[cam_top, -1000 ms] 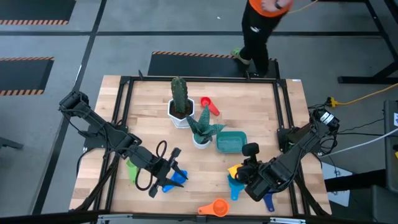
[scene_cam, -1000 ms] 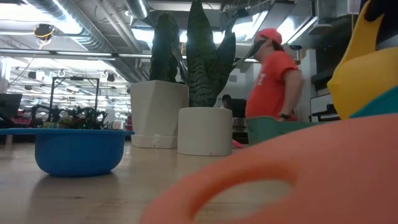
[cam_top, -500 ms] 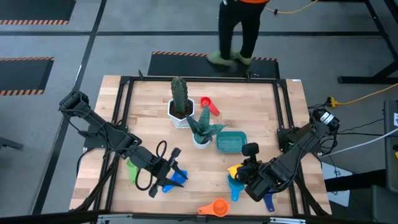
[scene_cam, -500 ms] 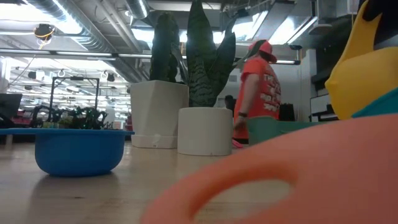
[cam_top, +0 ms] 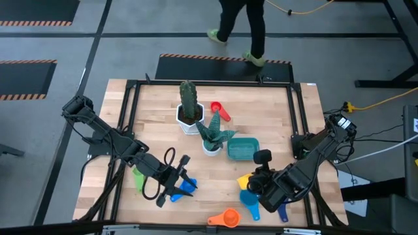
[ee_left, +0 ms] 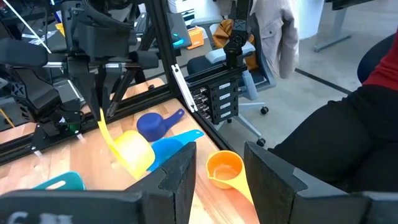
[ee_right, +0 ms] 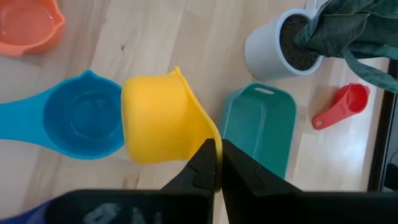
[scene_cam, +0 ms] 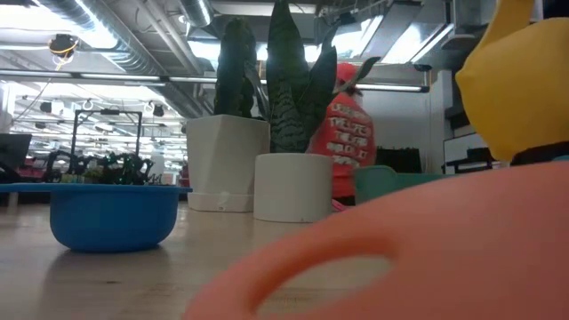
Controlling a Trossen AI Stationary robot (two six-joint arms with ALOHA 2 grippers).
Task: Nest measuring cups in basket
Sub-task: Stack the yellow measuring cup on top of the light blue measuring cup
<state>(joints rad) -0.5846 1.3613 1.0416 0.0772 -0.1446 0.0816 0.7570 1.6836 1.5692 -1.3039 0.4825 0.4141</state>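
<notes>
Basket (cam_top: 243, 149) comes first: it lies near the middle of the worktop, long axis running left to right, just toward the far edge from my right gripper (cam_top: 251, 185), which sits right of the middle, toward the front, and is the nearer arm. My right fingers are clamped narrow on the yellow cup (ee_right: 158, 121) by its handle, bowl pointing away from the basket. My left gripper (cam_top: 183, 175), fingers parted on nothing, waits a little left of the middle, toward the front edge.

Orange cup (scene_cam: 427, 258) looms close; blue cup (scene_cam: 111, 216) sits beyond.
</notes>
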